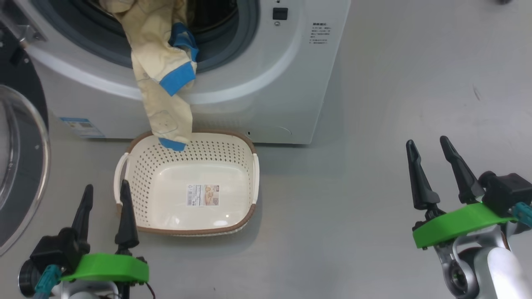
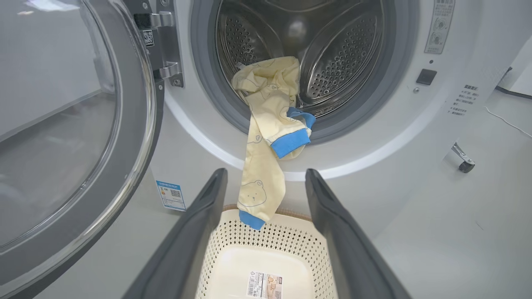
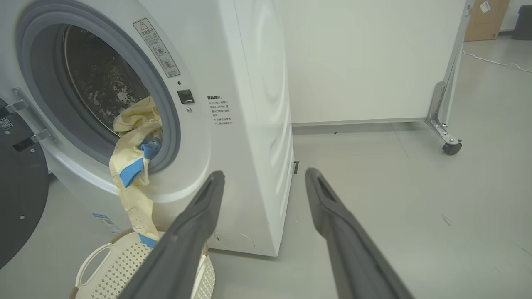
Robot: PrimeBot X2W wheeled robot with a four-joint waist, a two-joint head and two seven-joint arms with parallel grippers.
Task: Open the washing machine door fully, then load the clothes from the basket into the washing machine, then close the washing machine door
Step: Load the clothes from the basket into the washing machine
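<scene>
Jaws stand wide apart on both arms, gripping nothing, fingers pointing toward the washer; at far left the washing machine door [image 1: 23, 166] stands open on its metal hinge, glass bowl turned to the room; the left gripper [image 1: 106, 185] hovers just beside the near left corner of the basket [image 1: 191, 229], which sits on the floor close against the front of the washing machine [image 1: 266, 83], its own floor bare but for a label; the clothes [image 1: 160, 83] lie half in the drum and half out, draped over the grey gasket, long axis running straight down the white front, the lowest blue cuff touching the basket's far rim; that trailing length hangs dead ahead of the left fingers and well to the left of the right gripper [image 1: 427, 140], so the left arm looks the nearer for pushing it in, and the door likely cannot shut cleanly until it is; smooth pale grey floor [image 1: 374, 187] spreads to the right; a white partition [image 3: 353, 62] on a castor stands beyond the machine.
</scene>
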